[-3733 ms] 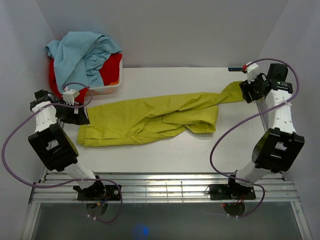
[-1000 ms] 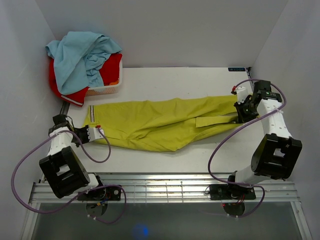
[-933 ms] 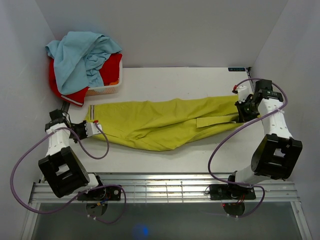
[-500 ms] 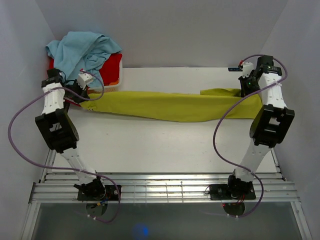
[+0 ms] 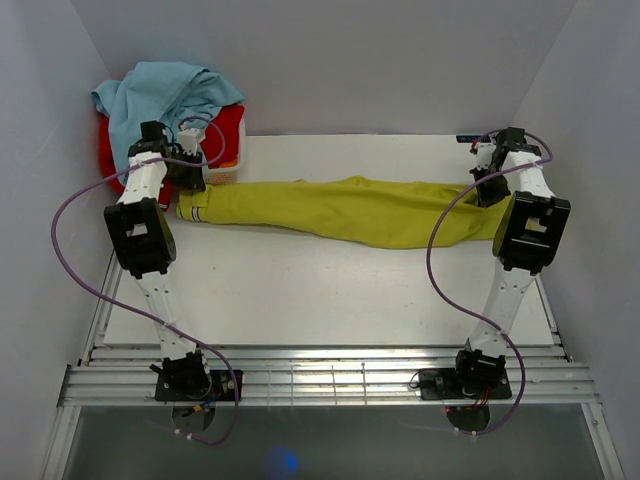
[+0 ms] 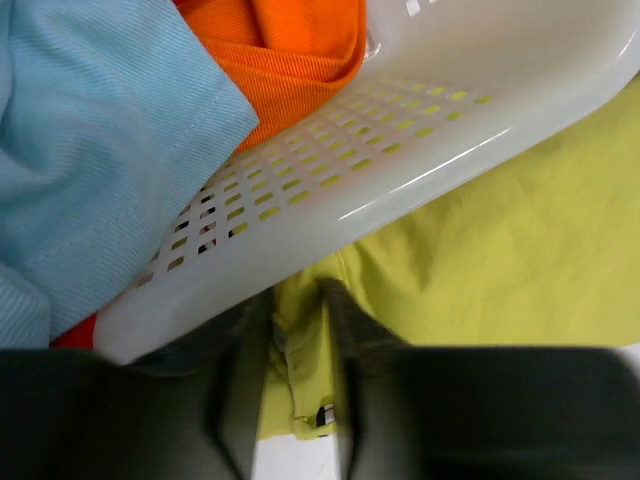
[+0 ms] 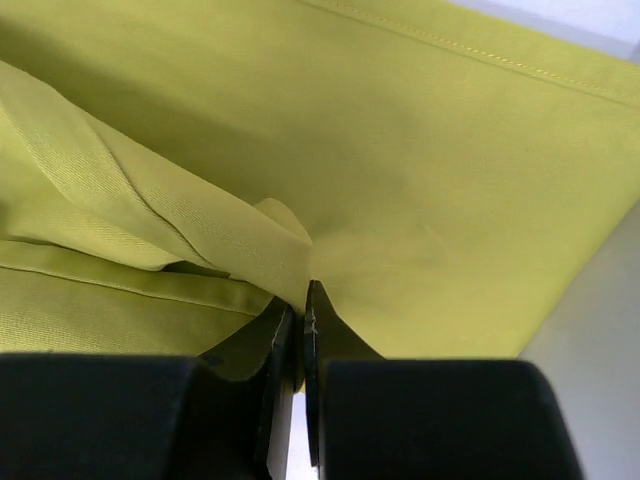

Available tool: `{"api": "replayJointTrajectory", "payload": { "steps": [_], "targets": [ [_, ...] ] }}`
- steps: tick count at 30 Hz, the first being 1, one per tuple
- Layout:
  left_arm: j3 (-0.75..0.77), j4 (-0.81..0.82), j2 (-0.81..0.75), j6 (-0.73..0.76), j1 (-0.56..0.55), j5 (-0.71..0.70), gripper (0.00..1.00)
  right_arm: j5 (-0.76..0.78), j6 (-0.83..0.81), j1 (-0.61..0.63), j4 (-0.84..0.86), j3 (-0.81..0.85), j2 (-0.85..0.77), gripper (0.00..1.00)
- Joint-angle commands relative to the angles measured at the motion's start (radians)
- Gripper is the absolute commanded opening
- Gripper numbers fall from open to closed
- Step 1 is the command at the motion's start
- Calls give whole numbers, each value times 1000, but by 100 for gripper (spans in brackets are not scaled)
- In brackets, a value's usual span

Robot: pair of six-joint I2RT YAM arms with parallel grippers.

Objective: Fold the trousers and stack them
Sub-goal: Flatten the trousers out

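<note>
Well, up at ten o'clock the left gripper (image 6: 297, 298) has its jaws a little apart, and the waistband edge of the long yellow-green cloth trousers (image 5: 350, 210) lies in the narrow gap between them. Crowding it from just above is the white perforated plastic basket (image 6: 400, 130), its wall overhanging the waistband. A light blue garment (image 5: 150, 95) and a red garment (image 5: 228, 130) are heaped inside. The trousers stretch across the white table (image 5: 330, 300) from nine o'clock to three. At two o'clock the right gripper (image 7: 303, 300) is pinched tight on a fold at the leg end.
</note>
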Motion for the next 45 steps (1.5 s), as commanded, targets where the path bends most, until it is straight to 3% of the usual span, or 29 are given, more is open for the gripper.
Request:
{"api": "replayJointTrajectory", "payload": {
  "steps": [1, 2, 5, 11, 13, 14, 16, 21, 25, 30, 45],
  "targets": [
    [41, 176, -62, -123, 10, -91, 45, 71, -9, -6, 44, 16, -72, 8],
    [23, 185, -84, -146, 35, -74, 55, 69, -11, -6, 35, 40, -72, 8],
    [-57, 182, -183, -224, 117, 87, 60, 55, -11, -6, 18, 47, -79, 8],
    [-323, 199, -366, -286, 306, 384, 60, 40, -14, -6, 20, 12, -107, 8],
    [-402, 211, -395, -249, 322, 408, 59, 38, -14, -6, 24, 5, -117, 8],
    [-499, 263, -427, -244, 329, 431, 59, 38, -14, -6, 24, 5, -118, 8],
    [-577, 302, -447, -229, 331, 489, 57, 38, -14, -6, 24, 10, -118, 8],
    [-767, 579, -461, -311, 331, 587, 57, 38, -14, -6, 18, 16, -108, 8],
    [-780, 690, -405, -371, 330, 673, 58, 38, -12, -6, 17, 22, -104, 8],
    [-764, 770, -341, -391, 330, 672, 59, 38, -11, -6, 5, 36, -90, 8],
    [-744, 800, -253, -356, 328, 701, 61, 52, -17, -6, -2, 51, -79, 8]
  ]
}}
